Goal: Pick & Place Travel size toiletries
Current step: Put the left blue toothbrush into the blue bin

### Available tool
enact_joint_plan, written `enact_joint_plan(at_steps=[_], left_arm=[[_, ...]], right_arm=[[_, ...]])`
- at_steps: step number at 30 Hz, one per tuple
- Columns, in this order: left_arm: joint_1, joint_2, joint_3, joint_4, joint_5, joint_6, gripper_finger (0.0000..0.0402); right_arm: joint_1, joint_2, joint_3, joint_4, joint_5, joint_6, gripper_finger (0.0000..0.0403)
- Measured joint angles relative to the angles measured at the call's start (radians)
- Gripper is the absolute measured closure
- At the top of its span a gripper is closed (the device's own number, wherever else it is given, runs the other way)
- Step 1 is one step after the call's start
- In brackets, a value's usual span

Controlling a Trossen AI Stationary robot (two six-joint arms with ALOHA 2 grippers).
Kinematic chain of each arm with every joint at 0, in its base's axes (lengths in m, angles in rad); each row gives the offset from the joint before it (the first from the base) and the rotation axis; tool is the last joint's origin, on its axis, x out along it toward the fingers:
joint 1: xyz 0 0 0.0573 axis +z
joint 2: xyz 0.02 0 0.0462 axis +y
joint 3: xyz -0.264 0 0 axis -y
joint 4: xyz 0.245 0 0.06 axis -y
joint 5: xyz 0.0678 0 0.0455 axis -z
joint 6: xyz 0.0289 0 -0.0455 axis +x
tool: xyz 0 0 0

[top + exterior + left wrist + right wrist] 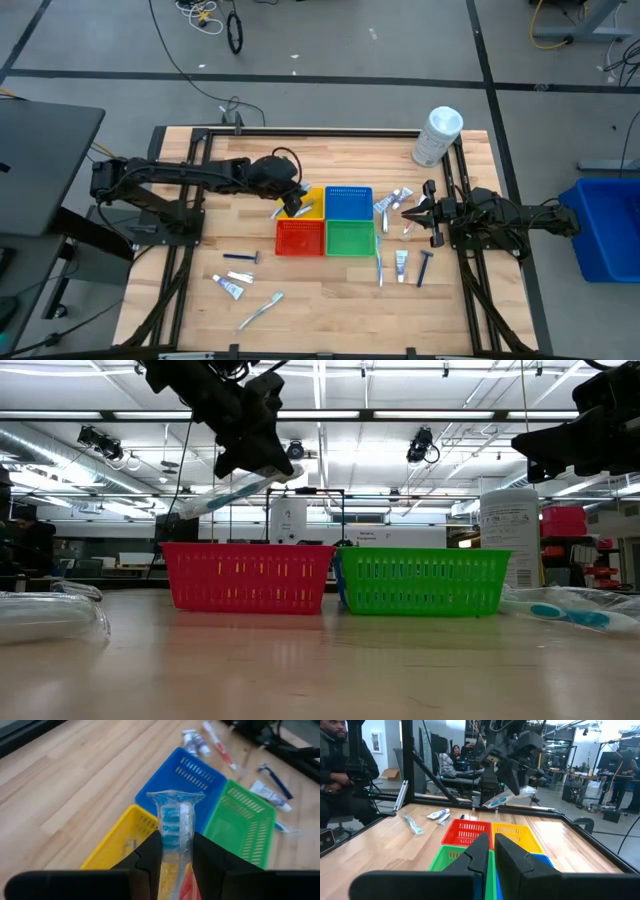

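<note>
Step in hand: place. Left tool (176,854) is clamped on a wrapped toothbrush (175,820), blue bristles, carried in the air above the yellow basket (309,203), at the seam with the red basket (299,238). Judging from this, the next move calls for lowering over one basket and opening the fingers so the toothbrush drops inside; which basket it belongs in can't be told.

Right tool (409,212) waits at the right side of the table (180,290), fingers nearly together, nothing in them, just beside the loose items right of the blue basket (348,202).

Counts, high view: four baskets in a square, yellow and blue far, red and green basket (350,238) near. Left of the baskets on the table: one razor (241,258), two tubes (228,287), one toothbrush (259,310). Right: a cluster of tubes (392,202), roughly two, hard to separate; two toothbrushes (380,270), one tube (401,264), one blue razor (424,267). One white container (436,136) at the far right corner.
</note>
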Motion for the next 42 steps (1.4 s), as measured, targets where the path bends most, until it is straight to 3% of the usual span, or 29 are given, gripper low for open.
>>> enact_joint_plan(at_steps=[9,16,31,42], left_arm=[[0.001,0.0,0.002,0.026,0.035,-0.012,0.0308],[0.016,0.019,0.073,0.041,0.025,0.045,0.0302],[0.048,0.2,0.258,0.069,0.11,0.129,0.0301],[0.052,0.248,0.28,0.158,0.127,0.19,0.0299]], right_arm=[[0.0,0.0,0.0,0.0,0.0,0.0,0.0362],[0.0,0.0,0.0,0.0,0.0,0.0,0.0361],[0.0,0.0,0.0,0.0,0.0,0.0,0.0363],[0.0,0.0,0.0,0.0,0.0,0.0,0.0362]])
